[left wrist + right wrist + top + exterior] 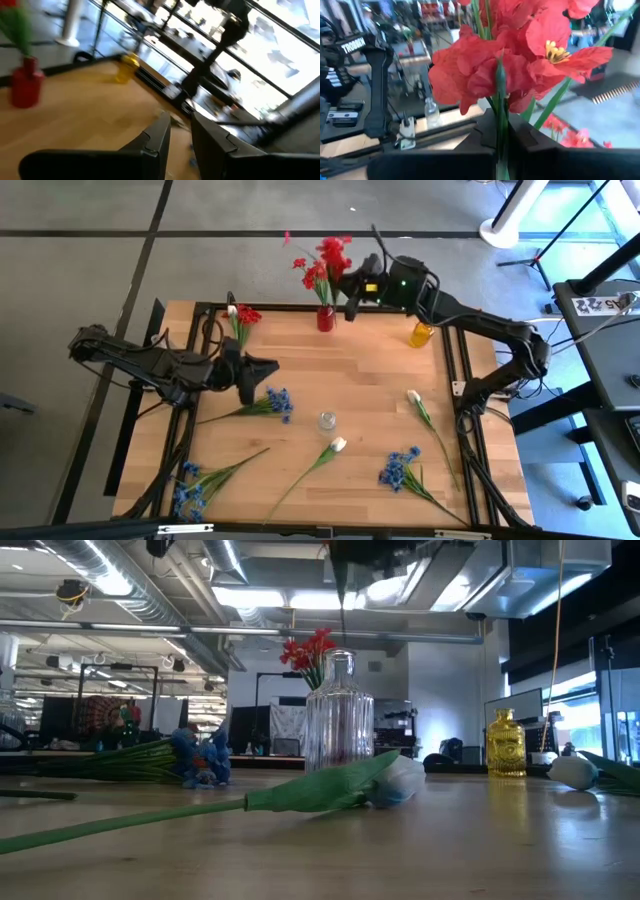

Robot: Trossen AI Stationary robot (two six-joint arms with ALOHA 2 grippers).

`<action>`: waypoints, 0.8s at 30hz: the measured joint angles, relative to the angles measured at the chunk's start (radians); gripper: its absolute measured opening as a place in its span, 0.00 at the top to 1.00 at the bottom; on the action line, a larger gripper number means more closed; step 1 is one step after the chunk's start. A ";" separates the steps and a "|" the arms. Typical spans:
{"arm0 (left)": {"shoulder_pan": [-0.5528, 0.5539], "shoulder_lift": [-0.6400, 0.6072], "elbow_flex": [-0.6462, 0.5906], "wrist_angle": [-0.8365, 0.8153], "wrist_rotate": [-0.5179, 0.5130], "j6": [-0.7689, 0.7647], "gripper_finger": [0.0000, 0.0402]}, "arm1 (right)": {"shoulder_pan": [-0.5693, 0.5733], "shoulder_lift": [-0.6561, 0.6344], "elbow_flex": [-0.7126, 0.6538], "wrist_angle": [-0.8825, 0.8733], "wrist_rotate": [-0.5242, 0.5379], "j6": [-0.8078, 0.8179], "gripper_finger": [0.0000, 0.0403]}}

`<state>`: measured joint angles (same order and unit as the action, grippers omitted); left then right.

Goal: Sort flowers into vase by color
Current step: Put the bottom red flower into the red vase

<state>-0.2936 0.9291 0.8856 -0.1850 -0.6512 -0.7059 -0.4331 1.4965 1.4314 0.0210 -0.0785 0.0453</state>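
My right gripper is shut on a red flower, lifted just beyond the table's far edge, above and beside the red vase, which holds other red blooms. My left gripper hovers left of the table's middle, open by a narrow gap and empty. One more red flower lies by the far-left edge. Blue flowers and white flowers lie flat on the wood. The clear vase and the yellow vase stand upright. My right gripper pinches the red flower's green stem between its two fingers, just below the blooms. The fingers lie across the stem, coming roughly level from the table's right. The flower is lifted clear and upright, and its lower stem hangs below the gripper.
A black metal frame borders the table on the left, right and far sides. Bare wood lies between the red vase and the clear vase. Floor, stands and desks surround the table.
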 joint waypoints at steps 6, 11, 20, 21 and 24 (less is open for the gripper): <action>0.057 0.000 0.000 0.023 -0.127 -0.001 0.82 | -0.140 0.006 -0.174 0.378 -0.145 -0.027 0.98; 0.134 0.009 0.000 0.012 -0.148 -0.003 0.82 | -0.202 0.022 -0.275 0.544 -0.160 -0.024 0.98; 0.308 0.029 0.000 -0.120 -0.138 -0.010 0.82 | -0.215 0.100 -0.354 0.732 -0.181 0.009 0.98; 0.326 0.030 0.001 -0.142 -0.130 -0.010 0.82 | -0.214 0.111 -0.354 0.750 -0.177 0.012 0.98; 0.377 0.034 0.000 -0.214 -0.097 -0.010 0.82 | -0.214 0.149 -0.354 0.795 -0.167 0.033 0.97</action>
<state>0.0838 0.9634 0.8860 -0.3986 -0.7487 -0.7155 -0.6476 1.6459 1.0776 0.8163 -0.2458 0.0785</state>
